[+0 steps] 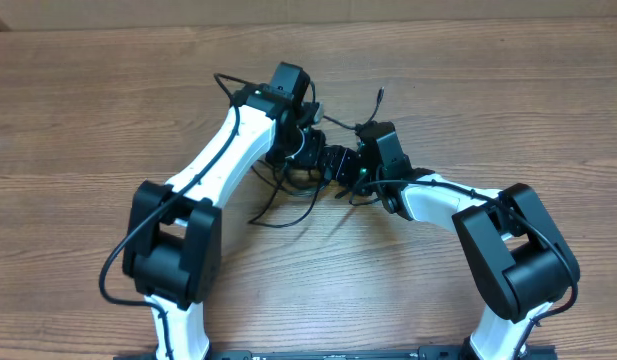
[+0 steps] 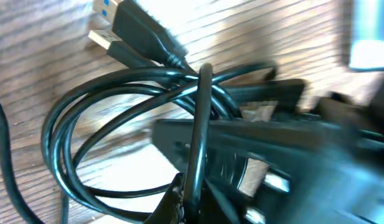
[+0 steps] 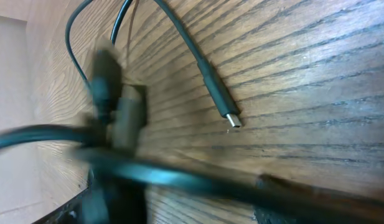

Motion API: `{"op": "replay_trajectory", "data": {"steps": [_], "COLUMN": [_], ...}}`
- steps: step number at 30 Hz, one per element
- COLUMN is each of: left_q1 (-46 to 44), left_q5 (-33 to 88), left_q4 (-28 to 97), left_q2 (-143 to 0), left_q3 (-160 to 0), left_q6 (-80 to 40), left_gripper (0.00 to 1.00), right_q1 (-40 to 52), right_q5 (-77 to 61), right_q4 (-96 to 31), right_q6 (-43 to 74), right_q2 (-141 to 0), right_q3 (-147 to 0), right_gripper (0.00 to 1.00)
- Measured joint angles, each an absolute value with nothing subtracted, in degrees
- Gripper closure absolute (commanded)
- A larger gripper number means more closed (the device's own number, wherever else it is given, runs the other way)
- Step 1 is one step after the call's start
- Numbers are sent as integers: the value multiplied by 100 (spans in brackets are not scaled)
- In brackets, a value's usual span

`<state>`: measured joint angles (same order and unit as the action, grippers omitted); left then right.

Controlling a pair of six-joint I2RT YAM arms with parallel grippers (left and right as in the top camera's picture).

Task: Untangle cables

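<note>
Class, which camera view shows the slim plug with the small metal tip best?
Right wrist: the slim plug lies sharp and unobstructed on the wooden table. Overhead shows only tiny cable ends, too small to identify. Left wrist shows two wider plugs instead.

Left arm (image 1: pixel 231 148): long white shell link with a thick black cable (image 1: pixel 116 262) running along it and bowing out at the side.
Left joint housing (image 1: pixel 174 240): boxy, matte black, with rounded corners.
Right arm (image 1: pixel 436 198): white shell link with a thin black lead along its top.
Right joint housing (image 1: pixel 516 250): matching black block.
Wrist unit (image 1: pixel 288 85): black and squared.
Left gripper (image 1: pixel 321 160) and right gripper (image 1: pixel 350 172): black throughout.
Base rail (image 1: pixel 318 354): black bar with pale specks too small to read.
</note>
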<state>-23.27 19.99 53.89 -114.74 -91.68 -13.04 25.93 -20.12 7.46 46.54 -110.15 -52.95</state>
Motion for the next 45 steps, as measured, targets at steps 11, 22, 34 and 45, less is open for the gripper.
{"op": "replay_trajectory", "data": {"steps": [11, 22, 34, 45], "left_q1": [-2298, -2084, -2062, -2021], "left_q5": [2318, 2628, 2663, 2683], "left_q4": [5406, 5511, 5531, 5575], "left_q2": [-11334, -11334, -11325, -11240], "left_q3": [-9177, -9177, -9177, -9177], "left_q6": [-1026, -1007, -1007, -1007], "left_gripper": [96, 96, 96, 96], "right_q1": [2593, 2602, 2602, 2808], "right_q5": [-2014, -2012, -2088, -2080], "right_q4": [744, 725, 735, 834], "right_q6": [4657, 4672, 4659, 4672], "right_q2": [-11015, -11015, -11015, -11015], "right_q3": [-5295, -5299, -5301, -5319], "right_gripper": [33, 33, 26, 24]}}
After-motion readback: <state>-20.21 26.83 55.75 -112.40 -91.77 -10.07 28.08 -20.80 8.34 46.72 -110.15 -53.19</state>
